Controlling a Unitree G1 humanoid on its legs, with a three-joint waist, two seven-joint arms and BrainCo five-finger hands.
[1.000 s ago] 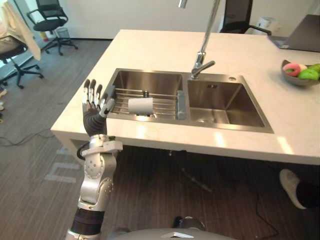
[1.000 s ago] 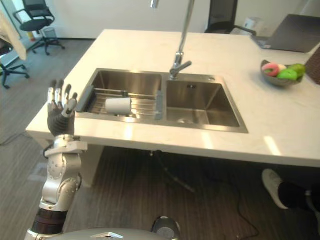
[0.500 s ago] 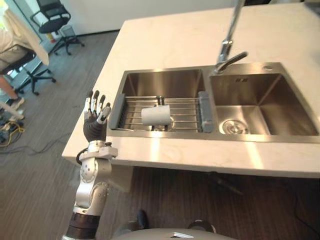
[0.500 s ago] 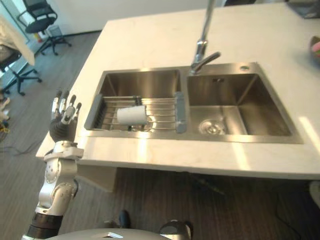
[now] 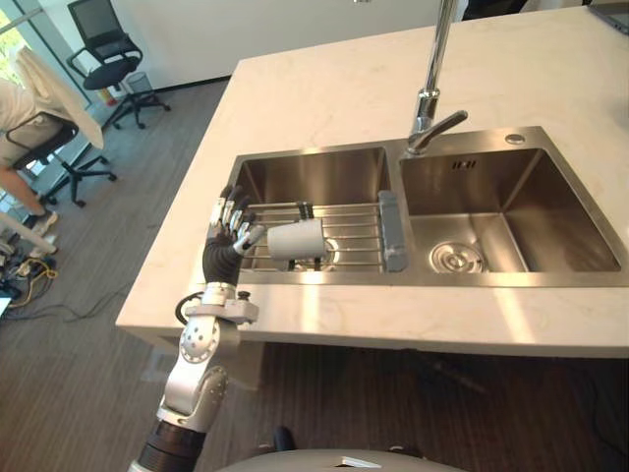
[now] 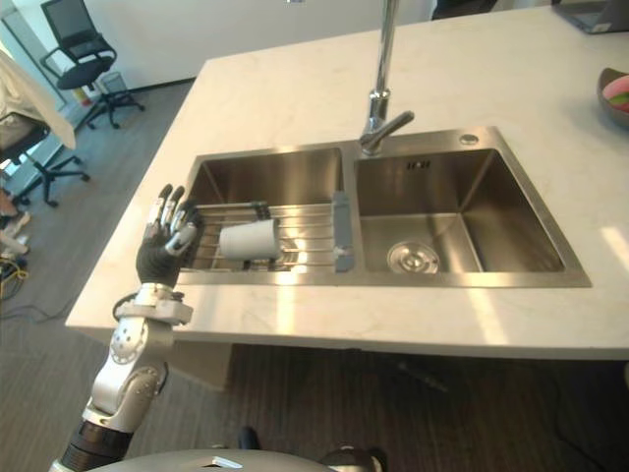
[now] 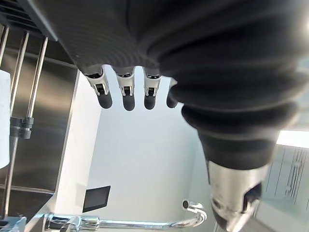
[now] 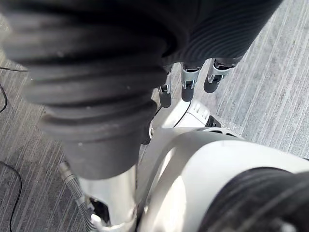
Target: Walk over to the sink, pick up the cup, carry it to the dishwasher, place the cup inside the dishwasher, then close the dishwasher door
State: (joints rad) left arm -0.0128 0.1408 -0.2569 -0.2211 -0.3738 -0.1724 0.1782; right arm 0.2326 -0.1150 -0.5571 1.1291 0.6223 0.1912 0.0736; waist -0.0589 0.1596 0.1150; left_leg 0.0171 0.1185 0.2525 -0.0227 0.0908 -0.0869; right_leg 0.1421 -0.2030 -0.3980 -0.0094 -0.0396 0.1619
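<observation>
A white cup [image 5: 295, 239] lies on its side on a wire rack [image 5: 354, 236] across the left basin of a steel double sink [image 5: 324, 169]. My left hand [image 5: 228, 246] is raised just left of the cup, over the sink's left rim. It is open, fingers straight and spread, and close to the cup without holding it. In the left wrist view its fingers [image 7: 123, 94] point past the rack's wires [image 7: 29, 72], with the cup's white edge [image 7: 4, 121] beside them. My right hand [image 8: 186, 82] hangs low over the floor, fingers relaxed and empty.
A tall faucet [image 5: 432, 88] stands between the basins, with the right basin [image 5: 501, 216] bare down to its drain. The sink sits in a pale stone counter [image 5: 324, 88]. A fruit bowl [image 6: 617, 93] is at the far right. Office chairs [image 5: 103, 49] and a person [image 5: 15, 118] are at the left.
The camera has shifted. My left hand has moved right, from beside the counter's edge to over the sink's left rim, close to the cup. The cup has not moved on the rack.
</observation>
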